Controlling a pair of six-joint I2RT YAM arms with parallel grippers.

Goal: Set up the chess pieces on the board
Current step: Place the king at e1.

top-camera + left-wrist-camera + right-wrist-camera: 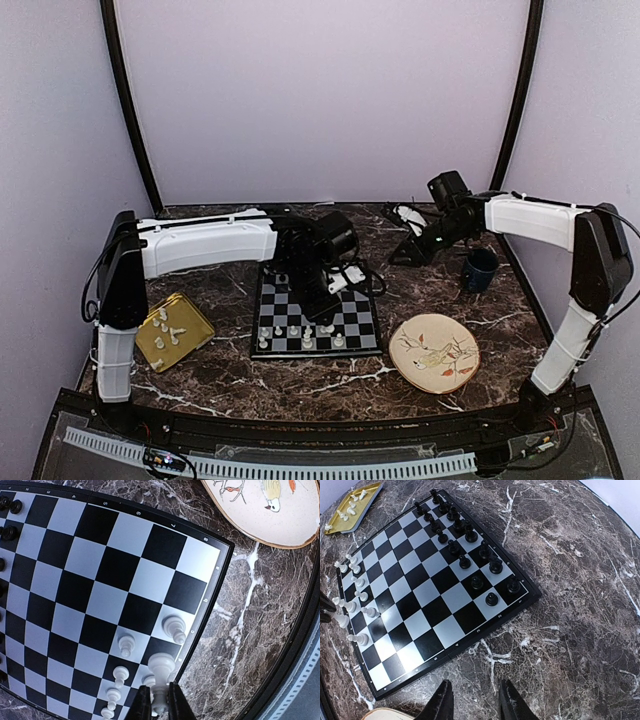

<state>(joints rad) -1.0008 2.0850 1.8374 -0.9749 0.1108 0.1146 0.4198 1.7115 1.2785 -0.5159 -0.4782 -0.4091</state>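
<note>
Black-grey chequered board (436,609); white chess pieces (175,628); gold tray (196,326); dark white-veined marble table (570,605).

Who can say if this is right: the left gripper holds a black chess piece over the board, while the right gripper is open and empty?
Wrong colour: the left gripper holds a white chess piece over the board, as the left wrist view shows. The right gripper is open and empty.
</note>
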